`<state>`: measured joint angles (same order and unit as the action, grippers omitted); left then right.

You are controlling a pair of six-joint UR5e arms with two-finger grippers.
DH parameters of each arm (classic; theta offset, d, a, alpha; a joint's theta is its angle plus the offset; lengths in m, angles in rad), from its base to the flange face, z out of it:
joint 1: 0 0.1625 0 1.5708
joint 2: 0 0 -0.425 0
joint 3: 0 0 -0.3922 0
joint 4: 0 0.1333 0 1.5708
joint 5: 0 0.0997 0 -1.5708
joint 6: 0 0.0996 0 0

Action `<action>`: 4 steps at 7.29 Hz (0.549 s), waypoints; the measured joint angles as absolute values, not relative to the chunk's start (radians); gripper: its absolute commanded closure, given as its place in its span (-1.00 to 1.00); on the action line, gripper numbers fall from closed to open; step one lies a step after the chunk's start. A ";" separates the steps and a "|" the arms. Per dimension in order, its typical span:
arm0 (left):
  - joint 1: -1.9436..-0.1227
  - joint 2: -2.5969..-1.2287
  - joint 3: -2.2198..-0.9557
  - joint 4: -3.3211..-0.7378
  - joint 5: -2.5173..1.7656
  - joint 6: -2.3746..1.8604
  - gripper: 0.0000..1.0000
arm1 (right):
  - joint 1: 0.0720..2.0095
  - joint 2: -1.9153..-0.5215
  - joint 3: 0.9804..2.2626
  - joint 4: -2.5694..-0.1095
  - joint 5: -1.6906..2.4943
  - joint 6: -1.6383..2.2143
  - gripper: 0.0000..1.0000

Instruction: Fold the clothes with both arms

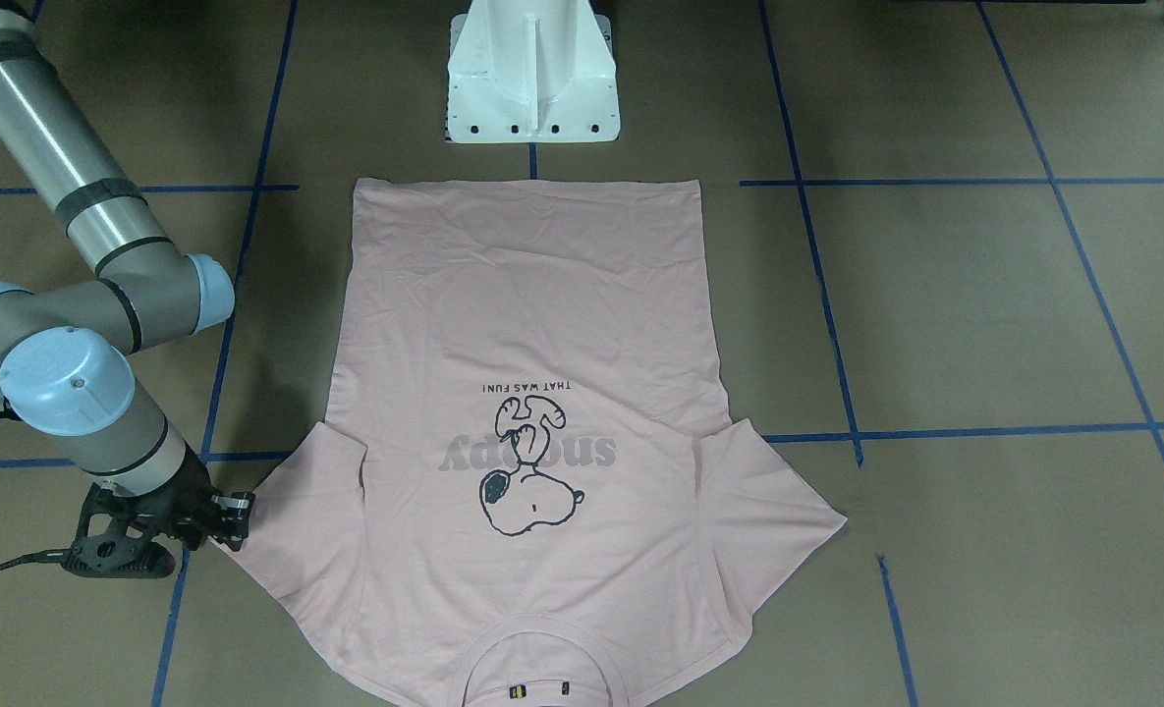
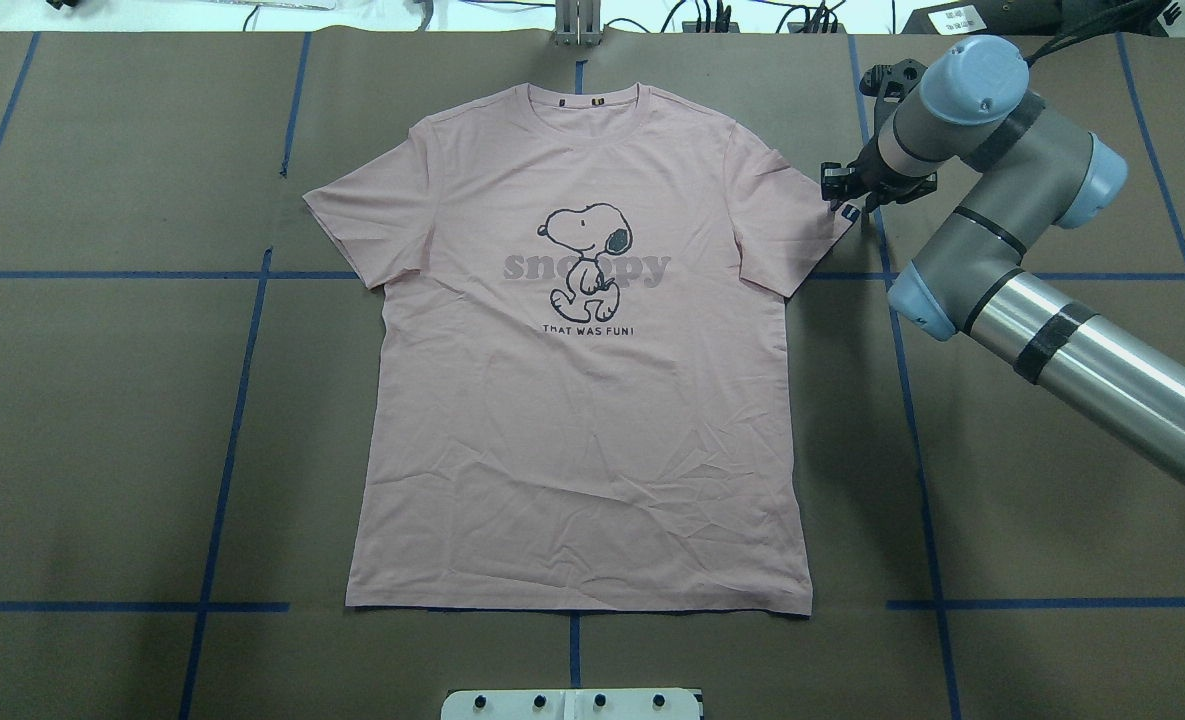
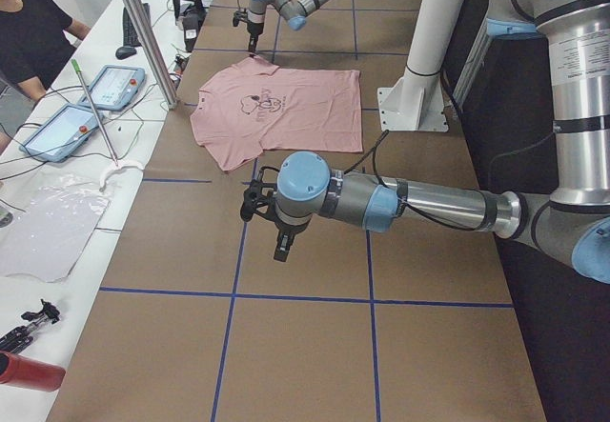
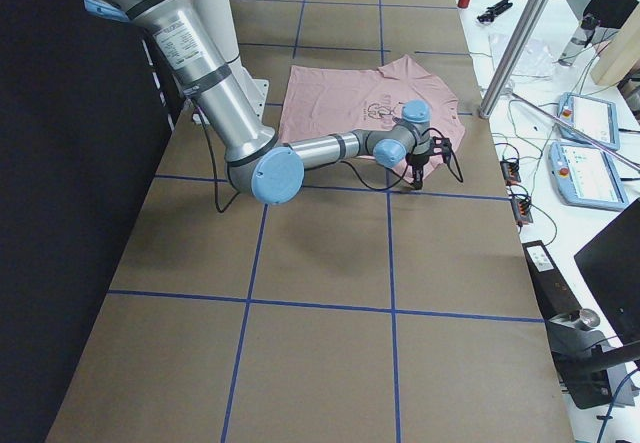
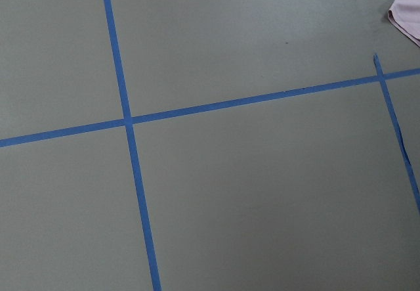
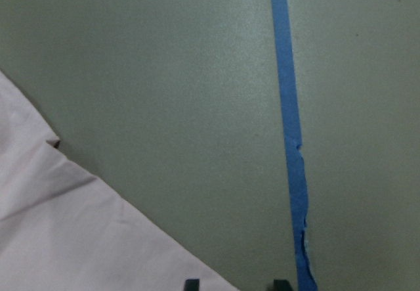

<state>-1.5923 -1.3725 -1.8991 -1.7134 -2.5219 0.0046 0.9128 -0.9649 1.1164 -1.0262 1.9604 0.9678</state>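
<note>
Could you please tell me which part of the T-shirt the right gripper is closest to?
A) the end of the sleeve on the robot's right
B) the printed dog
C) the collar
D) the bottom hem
A: in the overhead view the right gripper sits right at the outer corner of that sleeve of the T-shirt.

Lit brightly and evenly from overhead. Throws a soft shadow beside the right arm [image 2: 1052, 330] and a thin one under the T-shirt [image 2: 572, 420] hem. Glares white along the arm's silver tube. Goes greenish and soft in the right wrist view only.
</note>
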 measured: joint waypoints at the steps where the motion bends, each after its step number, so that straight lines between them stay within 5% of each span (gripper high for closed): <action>1: -1.592 -1.373 -1.899 -1.713 -2.522 0.005 -1.00 | 0.912 -0.965 1.116 -1.026 1.960 0.969 1.00; 4: -1.592 -1.372 -1.900 -1.713 -2.523 0.005 -1.00 | 0.912 -0.954 1.130 -1.026 1.963 0.969 1.00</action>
<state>-1.5923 -1.3720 -1.9004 -1.7135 -2.5229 0.0046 0.9118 -0.9541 1.1297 -1.0261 1.9627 0.9695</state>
